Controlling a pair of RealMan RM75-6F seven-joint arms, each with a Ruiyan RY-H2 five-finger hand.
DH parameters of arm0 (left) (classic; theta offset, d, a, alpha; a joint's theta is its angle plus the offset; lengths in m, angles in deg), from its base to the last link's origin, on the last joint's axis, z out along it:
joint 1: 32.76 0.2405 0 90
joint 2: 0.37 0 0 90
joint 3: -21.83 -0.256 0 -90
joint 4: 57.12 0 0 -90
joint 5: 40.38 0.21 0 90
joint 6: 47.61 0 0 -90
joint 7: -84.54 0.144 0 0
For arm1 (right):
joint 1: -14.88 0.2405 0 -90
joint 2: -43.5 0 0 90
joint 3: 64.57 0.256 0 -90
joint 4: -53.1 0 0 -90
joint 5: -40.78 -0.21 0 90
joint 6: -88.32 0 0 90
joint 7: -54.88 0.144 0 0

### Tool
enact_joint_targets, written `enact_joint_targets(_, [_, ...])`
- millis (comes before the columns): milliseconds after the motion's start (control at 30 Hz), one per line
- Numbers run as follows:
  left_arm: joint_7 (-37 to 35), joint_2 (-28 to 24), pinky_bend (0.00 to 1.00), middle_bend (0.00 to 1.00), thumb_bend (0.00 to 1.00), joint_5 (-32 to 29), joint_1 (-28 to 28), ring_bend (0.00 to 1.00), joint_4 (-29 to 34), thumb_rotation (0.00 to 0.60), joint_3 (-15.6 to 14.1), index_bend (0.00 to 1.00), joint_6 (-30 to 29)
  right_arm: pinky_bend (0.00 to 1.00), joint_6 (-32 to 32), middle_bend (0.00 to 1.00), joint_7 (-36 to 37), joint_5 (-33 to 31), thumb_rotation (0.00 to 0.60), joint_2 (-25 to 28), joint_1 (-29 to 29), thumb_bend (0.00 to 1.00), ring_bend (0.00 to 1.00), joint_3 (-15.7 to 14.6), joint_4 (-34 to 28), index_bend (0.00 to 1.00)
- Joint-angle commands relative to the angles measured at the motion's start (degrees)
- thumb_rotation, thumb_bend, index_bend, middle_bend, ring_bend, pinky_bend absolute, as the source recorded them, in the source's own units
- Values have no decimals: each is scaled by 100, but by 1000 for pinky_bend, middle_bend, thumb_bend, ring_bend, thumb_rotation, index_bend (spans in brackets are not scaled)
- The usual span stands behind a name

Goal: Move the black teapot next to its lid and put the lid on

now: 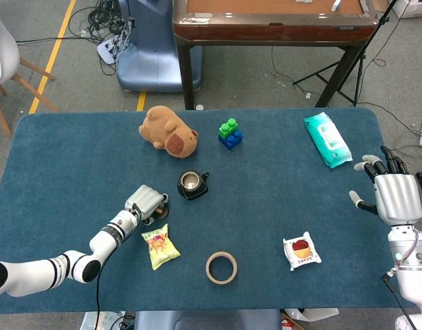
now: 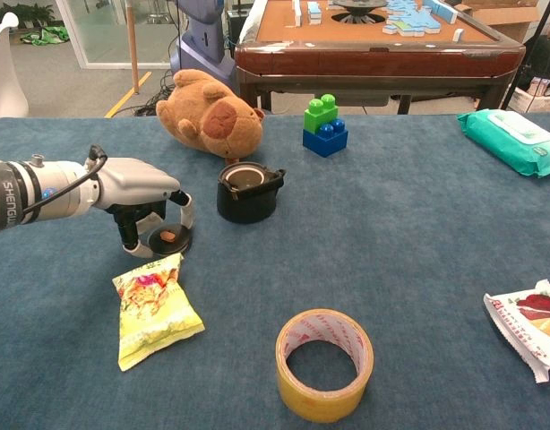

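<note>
On a blue-carpeted table point(image 1: 280, 172), the robot's left hand point(image 2: 141, 193) arches over the black teapot's lid point(image 2: 167, 238), fingers curled down around the flat disc with its small brown knob facing up; whether they actually grip it cannot be told. The lid lies on the cloth just left of the black teapot point(image 2: 247, 193), which stands upright and uncovered, its open mouth facing up. In the chest view a short stub projects from the pot's upper right, so the pot's long axis runs roughly left to right; whether that stub is spout or handle is unclear. Behind the pot lies a brown plush toy point(image 2: 208, 115), with green and blue blocks point(image 2: 325, 125) to its right. A yellow snack packet point(image 2: 154, 307) sits just in front of the lid, a tape roll point(image 2: 324, 363) nearer the camera. The right hand point(image 1: 393, 192) hangs at the table's far right edge, fingers spread, holding nothing.
</note>
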Motion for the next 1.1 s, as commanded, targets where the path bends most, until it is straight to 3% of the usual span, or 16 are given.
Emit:
enact_joint_targets(33, [-1, 11, 565, 788, 214, 5, 10, 630, -12, 600, -4, 327, -16, 160, -1, 263, -2, -1, 600, -7, 0, 200, 70, 0, 7, 357])
enact_joint_targets(367, [-257, -223, 567, 805, 215, 214, 184, 644, 179, 600, 1, 388, -163, 160, -4, 263, -1, 19, 600, -13, 11, 201, 70, 18, -14, 357])
enact_joint_targets(667, [-597, -978, 568, 802, 215, 308, 423, 644, 794, 600, 44, 392, -318, 160, -71, 263, -39, 43, 600, -22, 53, 201, 70, 10, -41, 357])
enact_joint_targets(867, [-1116, -1512, 568, 800, 215, 309, 507, 643, 1237, 600, 306, 392, -297, 160, -108, 263, -109, 61, 600, -58, 99, 200, 70, 11, -69, 357])
enact_joint_targets(1100, [-1435, -1684, 568, 801, 215, 172, 377, 643, 1396, 600, 588, 392, -94, 160, -140, 263, -191, 108, 600, -87, 138, 201, 70, -12, -102, 357])
